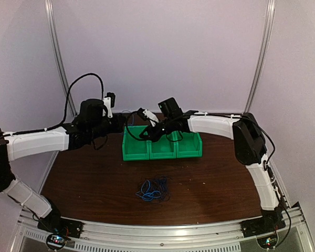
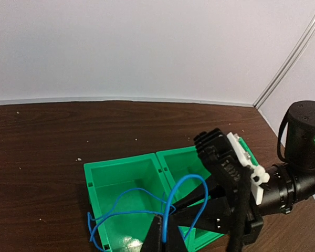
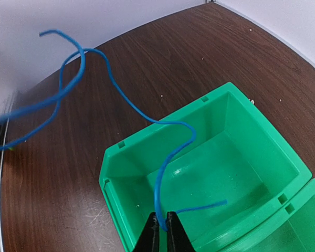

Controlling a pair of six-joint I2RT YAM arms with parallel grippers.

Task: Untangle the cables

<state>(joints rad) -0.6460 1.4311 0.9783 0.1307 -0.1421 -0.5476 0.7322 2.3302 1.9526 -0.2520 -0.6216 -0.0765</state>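
Cable, thin, blue, looping over green bin

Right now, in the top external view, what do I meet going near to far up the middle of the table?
First the metal rail at the near edge → tangle of cables → green bin → back wall.

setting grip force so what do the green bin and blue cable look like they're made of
Green bin: looks like moulded hard plastic, uniform colour with soft glossy highlights and moulded rim notches. Blue cable: likely thin plastic-insulated wire, smooth, holding springy loops; any core is not visible.
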